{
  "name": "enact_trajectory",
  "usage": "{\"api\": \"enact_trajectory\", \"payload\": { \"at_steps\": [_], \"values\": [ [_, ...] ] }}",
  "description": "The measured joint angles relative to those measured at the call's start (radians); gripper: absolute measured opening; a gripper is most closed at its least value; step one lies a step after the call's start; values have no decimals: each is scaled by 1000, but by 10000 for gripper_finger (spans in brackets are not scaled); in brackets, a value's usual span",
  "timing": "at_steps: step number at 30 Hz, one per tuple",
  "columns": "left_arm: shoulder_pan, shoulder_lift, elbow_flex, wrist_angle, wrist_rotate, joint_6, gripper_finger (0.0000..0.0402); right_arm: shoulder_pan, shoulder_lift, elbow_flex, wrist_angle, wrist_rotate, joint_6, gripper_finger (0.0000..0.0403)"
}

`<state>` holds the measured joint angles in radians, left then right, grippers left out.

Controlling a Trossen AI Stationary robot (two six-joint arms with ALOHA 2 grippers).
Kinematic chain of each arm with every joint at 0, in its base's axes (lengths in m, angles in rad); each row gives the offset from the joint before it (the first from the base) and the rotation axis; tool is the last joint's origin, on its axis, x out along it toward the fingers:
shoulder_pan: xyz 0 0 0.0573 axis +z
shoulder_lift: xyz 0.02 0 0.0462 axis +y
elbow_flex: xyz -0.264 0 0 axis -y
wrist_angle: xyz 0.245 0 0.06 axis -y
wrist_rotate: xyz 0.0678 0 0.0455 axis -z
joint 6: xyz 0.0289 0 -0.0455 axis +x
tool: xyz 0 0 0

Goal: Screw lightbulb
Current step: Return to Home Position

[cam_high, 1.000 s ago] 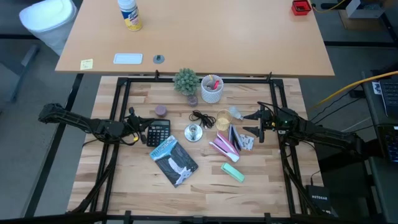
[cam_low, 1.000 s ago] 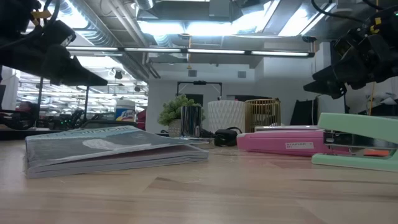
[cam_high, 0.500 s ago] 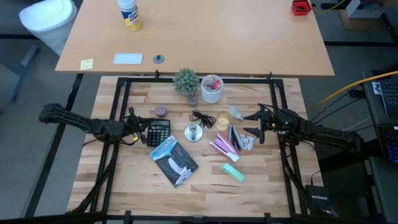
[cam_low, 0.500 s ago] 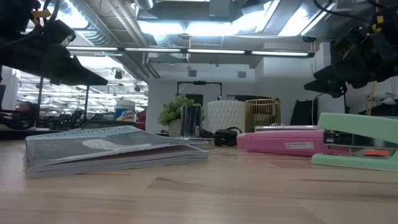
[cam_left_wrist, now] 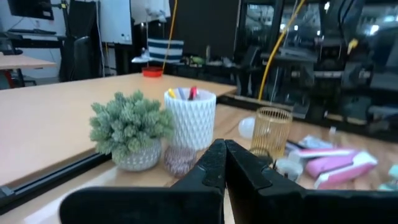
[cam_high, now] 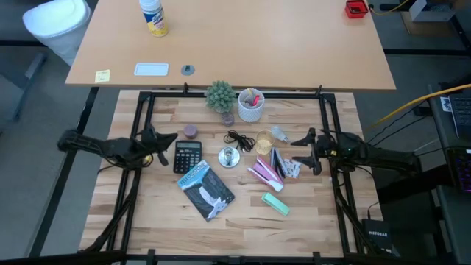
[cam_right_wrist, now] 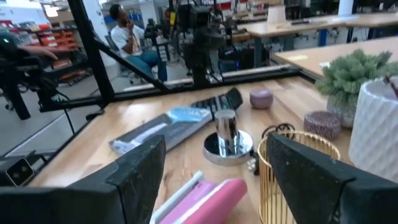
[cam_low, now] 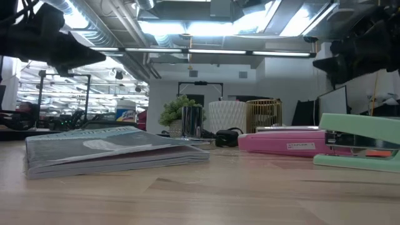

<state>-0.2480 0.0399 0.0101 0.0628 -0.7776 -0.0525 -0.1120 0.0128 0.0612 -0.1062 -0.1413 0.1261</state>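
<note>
Both arms have risen a little; lightbulb left loose.
Now right pincer is wide open and empty, left pincer closed on nothing. Lightbulb lies right of table centre, just beside cup, apart from lamp base. Judging by that, it's not screwed in.

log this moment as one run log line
lightbulb: loose beside gold wire cup, not in lamp base | left gripper: shut, empty | right gripper: open, empty, near lightbulb
</note>
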Motion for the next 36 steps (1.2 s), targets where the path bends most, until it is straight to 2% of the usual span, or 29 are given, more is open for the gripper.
{"api": "enact_trajectory", "payload": {
  "at_steps": [3,36],
  "values": [
    [0,-38,0,1,0,0,0,1,-11,0,2,0,0,285],
    [0,-31,0,0,-1,0,0,1,-11,-1,2,0,0,285]
  ]
}}
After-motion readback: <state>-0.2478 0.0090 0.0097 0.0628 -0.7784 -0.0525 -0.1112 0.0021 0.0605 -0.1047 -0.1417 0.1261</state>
